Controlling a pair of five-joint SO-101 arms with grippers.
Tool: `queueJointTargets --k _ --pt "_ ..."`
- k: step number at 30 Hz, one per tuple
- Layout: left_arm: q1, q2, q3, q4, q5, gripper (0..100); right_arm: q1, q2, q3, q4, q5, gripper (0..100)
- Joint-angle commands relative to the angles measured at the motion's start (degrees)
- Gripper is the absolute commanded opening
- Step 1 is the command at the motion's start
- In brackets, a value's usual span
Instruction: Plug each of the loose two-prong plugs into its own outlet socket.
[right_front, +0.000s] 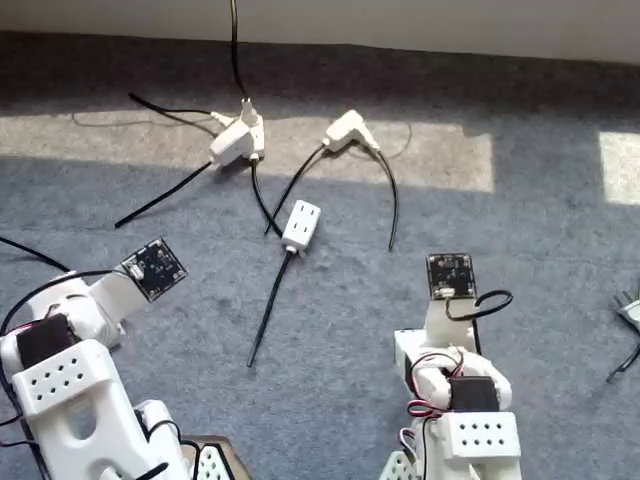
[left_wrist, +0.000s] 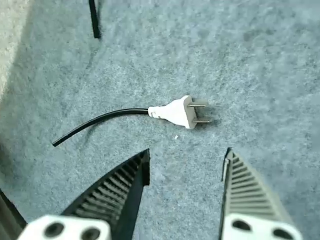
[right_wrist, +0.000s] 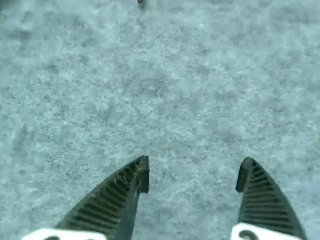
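The surface was a grey carpet (right_front: 520, 230), crossed on its far side by a band of sunlight, with a pale wall (right_front: 450, 20) beyond. A white outlet socket (right_front: 301, 226) on a black cord lay near the middle. A white socket with a plug (right_front: 345, 130) in it lay farther off in the sun, near another white socket (right_front: 233, 145) with a plug against it. The left arm (right_front: 60, 380) angled in from the near left corner. The left claw (left_wrist: 187, 152) hung with its fingers apart, and a loose two-prong plug (left_wrist: 175, 111) lay flat just ahead of the tips, untouched. The right arm (right_front: 455, 400) pointed straight away, and the right claw (right_wrist: 195, 160) was spread over bare carpet.
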Motion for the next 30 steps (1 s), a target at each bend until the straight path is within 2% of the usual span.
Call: queueJointTargets --k 1,5,9,13,20,25,30 --pt "1.01 6.90 -1.36 -12.57 -66.64 23 -0.84 -0.22 -0.04 -1.89 -0.53 27.8" --pt "-0.04 24.13 -8.48 -18.46 -66.55 23 -0.84 -0.22 -0.04 -2.07 -0.53 27.8" --pt "-0.40 40.40 -20.62 -13.89 -64.88 23 -0.84 -0.22 0.04 -2.15 -0.53 27.8" --pt "0.31 49.45 -29.85 -9.32 -63.03 23 -0.84 -0.22 0.22 -2.95 -0.53 27.8" --pt "0.40 55.25 -31.52 -8.97 -63.03 23 -0.84 -0.22 0.22 -3.21 -0.53 27.8" --pt "0.13 56.92 -26.33 -9.23 -63.03 23 -0.84 -0.22 0.22 -3.21 -0.53 27.8" --pt "-5.32 55.43 -21.93 -8.97 -63.30 23 -0.84 -0.22 0.22 -3.21 -0.53 27.8"
